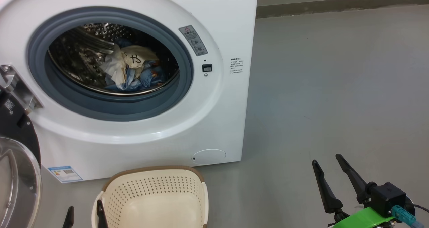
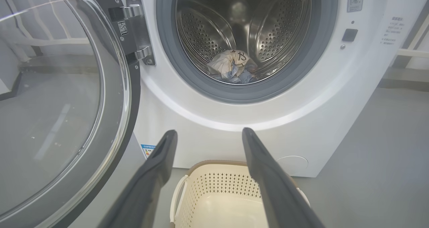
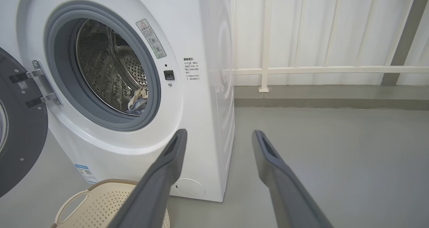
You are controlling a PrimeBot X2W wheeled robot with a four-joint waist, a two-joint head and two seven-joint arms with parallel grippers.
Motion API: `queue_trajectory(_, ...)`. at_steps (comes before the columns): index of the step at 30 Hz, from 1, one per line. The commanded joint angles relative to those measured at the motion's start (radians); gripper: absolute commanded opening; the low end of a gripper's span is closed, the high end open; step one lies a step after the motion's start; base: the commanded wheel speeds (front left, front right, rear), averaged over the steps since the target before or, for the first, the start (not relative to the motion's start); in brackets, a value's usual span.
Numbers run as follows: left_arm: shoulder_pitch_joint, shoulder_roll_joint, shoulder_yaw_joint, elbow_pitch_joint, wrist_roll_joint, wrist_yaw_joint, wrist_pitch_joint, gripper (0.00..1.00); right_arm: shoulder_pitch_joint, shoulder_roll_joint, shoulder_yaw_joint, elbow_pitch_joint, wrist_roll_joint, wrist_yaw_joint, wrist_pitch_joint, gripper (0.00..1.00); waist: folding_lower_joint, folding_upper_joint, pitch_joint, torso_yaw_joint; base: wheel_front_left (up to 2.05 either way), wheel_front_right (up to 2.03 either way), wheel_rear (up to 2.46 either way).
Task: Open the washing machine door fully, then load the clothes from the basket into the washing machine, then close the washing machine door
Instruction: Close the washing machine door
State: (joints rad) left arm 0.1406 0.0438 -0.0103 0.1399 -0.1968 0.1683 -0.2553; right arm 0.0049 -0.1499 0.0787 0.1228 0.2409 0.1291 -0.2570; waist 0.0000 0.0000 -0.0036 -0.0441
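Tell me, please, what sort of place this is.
Probably a laundry or utility area, perhaps a balcony: a white front-loading washing machine stands on a bare grey floor, a cream basket sits before it, and a white railing runs beyond.

Head view: set high, looking forward and down on the washing machine (image 1: 214,127) front at fairly near range, with the basket (image 1: 154,187) at the lower edge.

Left wrist view: low and close, facing straight into the drum (image 2: 241,30) from above the basket.

Right wrist view: off to the right, angled across the machine's front corner, taking in floor (image 3: 335,147) and railing (image 3: 301,69).

Shared by all three: drum, door hinge (image 1: 16,85), basket.
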Motion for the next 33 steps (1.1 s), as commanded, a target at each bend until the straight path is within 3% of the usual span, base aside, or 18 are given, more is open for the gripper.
queue_trajectory(1,-0.017,0.006,0.031,-0.029,0.013,0.009,-0.006,1.0,0.0,-0.005,0.017,-0.028,0.002,0.002,-0.005,1.0,0.0,0.0,0.0,0.0,-0.41,0.41,0.0)
queue_trajectory(21,-0.016,0.006,0.027,-0.034,0.019,0.009,-0.006,1.0,-0.003,-0.002,0.016,-0.027,0.002,0.002,-0.005,1.0,0.0,0.0,0.007,0.001,-1.27,1.27,0.0)
queue_trajectory(33,-0.02,0.006,0.027,-0.03,0.02,0.003,-0.006,1.0,-0.004,0.002,0.01,-0.03,0.001,0.002,-0.005,1.0,0.0,0.0,0.013,0.005,-0.29,0.29,0.0)
